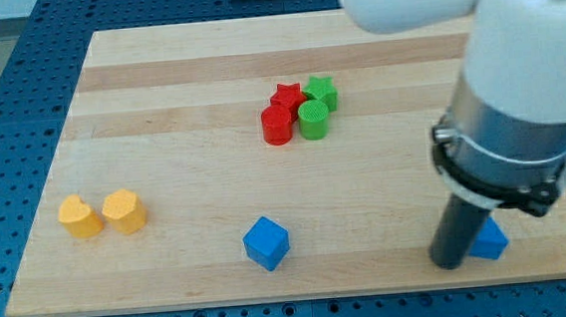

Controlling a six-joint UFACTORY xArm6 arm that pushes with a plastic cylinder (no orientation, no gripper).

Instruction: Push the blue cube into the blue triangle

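The blue cube (pixel 266 243) sits near the board's bottom edge, a little left of centre. The blue triangle (pixel 490 240) lies at the bottom right, partly hidden behind my rod. My tip (pixel 448 262) rests on the board just left of the blue triangle, touching or nearly touching it, and far to the right of the blue cube.
A red star (pixel 286 94), red cylinder (pixel 277 125), green star (pixel 320 91) and green cylinder (pixel 313 119) cluster at the upper centre. A yellow heart (pixel 79 217) and a yellow block (pixel 124 211) sit at the left. The wooden board (pixel 158 87) ends just below my tip.
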